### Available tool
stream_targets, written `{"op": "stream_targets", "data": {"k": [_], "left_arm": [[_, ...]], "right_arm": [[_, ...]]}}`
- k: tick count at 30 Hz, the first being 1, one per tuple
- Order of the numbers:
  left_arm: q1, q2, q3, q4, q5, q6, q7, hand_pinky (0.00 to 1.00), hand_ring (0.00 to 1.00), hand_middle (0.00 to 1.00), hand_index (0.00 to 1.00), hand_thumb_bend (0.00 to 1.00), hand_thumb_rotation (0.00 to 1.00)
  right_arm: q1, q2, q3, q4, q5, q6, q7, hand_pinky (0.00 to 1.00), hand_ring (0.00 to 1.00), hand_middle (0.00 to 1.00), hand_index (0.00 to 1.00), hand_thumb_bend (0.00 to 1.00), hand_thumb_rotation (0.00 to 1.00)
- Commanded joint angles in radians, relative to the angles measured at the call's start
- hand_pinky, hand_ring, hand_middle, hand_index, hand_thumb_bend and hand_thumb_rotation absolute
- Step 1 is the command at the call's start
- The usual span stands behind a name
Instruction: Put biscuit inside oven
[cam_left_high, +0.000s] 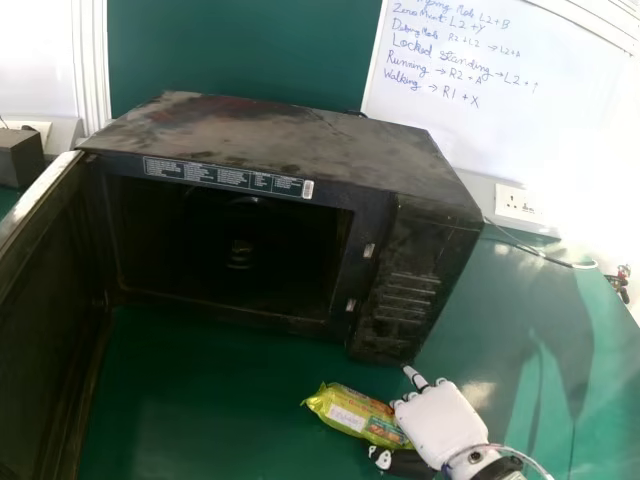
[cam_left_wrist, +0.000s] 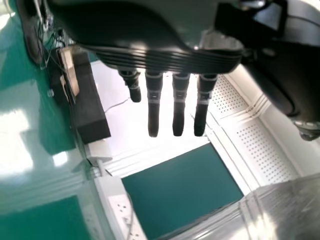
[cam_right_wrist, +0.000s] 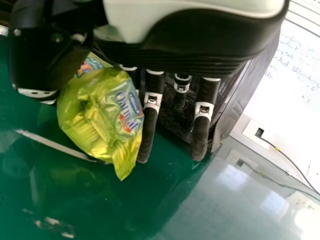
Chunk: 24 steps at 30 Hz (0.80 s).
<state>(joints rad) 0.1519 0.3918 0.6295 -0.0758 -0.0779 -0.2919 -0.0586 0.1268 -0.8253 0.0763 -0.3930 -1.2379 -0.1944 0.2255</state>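
The yellow-green biscuit packet (cam_left_high: 355, 416) lies on the green table in front of the black oven (cam_left_high: 400, 290), whose door stands open at the left. My right hand (cam_left_high: 440, 422) is at the packet's right end, one finger pointing toward the oven's lower corner. In the right wrist view the packet (cam_right_wrist: 107, 117) is between the thumb and my right hand's fingers (cam_right_wrist: 150, 117); most of these are bent, the nearest beside the wrapper. No firm grip can be made out. My left hand (cam_left_wrist: 154, 102) is open, with straight fingers and nothing held.
The oven's open door (cam_left_high: 45, 310) spans the left side, and its dark cavity (cam_left_high: 235, 250) faces me. A wall socket (cam_left_high: 520, 205) and a cable (cam_left_high: 545, 256) are behind at the right. A dark box (cam_left_high: 20, 158) stands at the far left.
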Motion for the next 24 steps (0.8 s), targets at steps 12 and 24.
{"op": "stream_targets", "data": {"k": [12,24], "left_arm": [[-0.012,0.034,-0.033,-0.029,0.141,0.056,0.067,0.69,0.8,0.86,0.84,0.9,0.39],[-0.07,0.083,-0.033,-0.041,0.139,0.096,0.05,0.69,0.81,0.86,0.84,0.91,0.44]], "right_arm": [[-0.074,-0.023,0.029,0.086,0.02,-0.052,-0.019,0.31,0.39,0.5,0.5,0.5,0.0],[-0.142,-0.031,0.058,0.167,0.03,-0.087,-0.072,0.36,0.43,0.49,0.49,0.5,0.0]]}}
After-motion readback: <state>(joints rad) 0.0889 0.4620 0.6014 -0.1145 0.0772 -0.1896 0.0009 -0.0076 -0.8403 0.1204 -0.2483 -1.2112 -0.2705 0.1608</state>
